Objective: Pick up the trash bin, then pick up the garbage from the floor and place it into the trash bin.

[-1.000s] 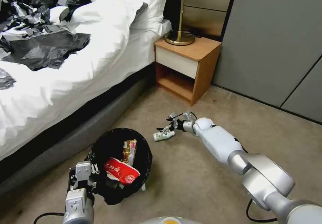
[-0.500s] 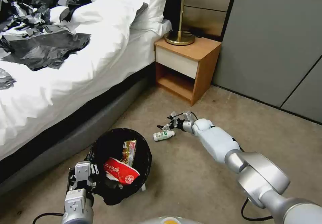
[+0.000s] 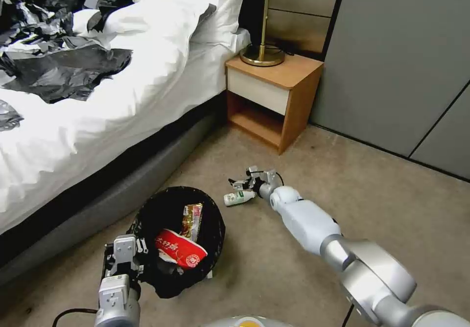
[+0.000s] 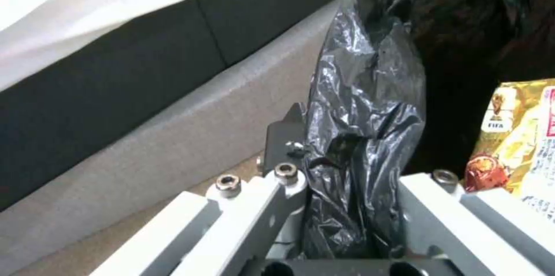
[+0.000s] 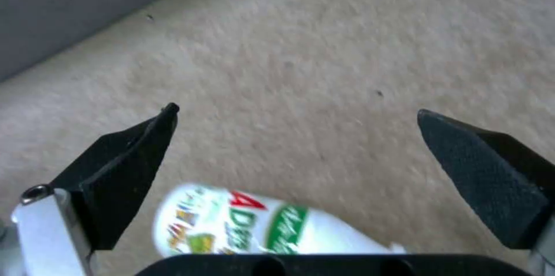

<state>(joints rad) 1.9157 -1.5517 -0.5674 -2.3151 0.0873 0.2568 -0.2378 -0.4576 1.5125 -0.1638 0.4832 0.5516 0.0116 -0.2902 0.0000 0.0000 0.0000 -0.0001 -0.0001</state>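
Black plastic bag liner on the small round white trash bin [image 3: 169, 288] is pinched between the left gripper [image 3: 123, 258] jaws. Farther right, the right gripper [image 3: 238, 184] jaws are spread wide over the little white green-labelled bottle [image 3: 239, 198] lying on the carpet.
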